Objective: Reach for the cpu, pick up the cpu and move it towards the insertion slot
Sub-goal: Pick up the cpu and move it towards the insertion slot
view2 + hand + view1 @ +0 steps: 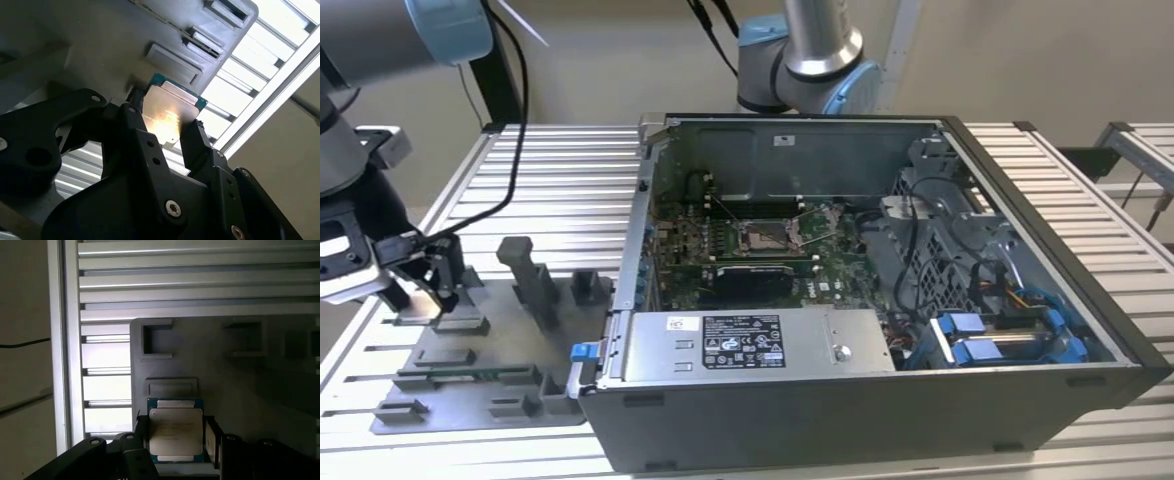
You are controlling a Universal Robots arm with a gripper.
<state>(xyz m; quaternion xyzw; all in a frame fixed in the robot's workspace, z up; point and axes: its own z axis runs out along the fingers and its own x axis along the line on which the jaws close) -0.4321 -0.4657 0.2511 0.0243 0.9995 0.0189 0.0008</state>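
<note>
One gripper (422, 292): clenched on the chip (176, 432), we see, at the exterior view's left.
Chip: flat between the fingers (197, 145), over the far corner of the grey tray (480, 345).
Socket (765, 237): inside the open computer case (854, 400), mid-table, well apart from it.

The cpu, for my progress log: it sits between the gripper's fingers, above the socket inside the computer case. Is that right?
Not quite. The cpu does sit between the gripper's fingers, but above the grey tray outside the computer case, not above the insertion slot inside it. The exterior view shows the gripper over that tray at its left.
</note>
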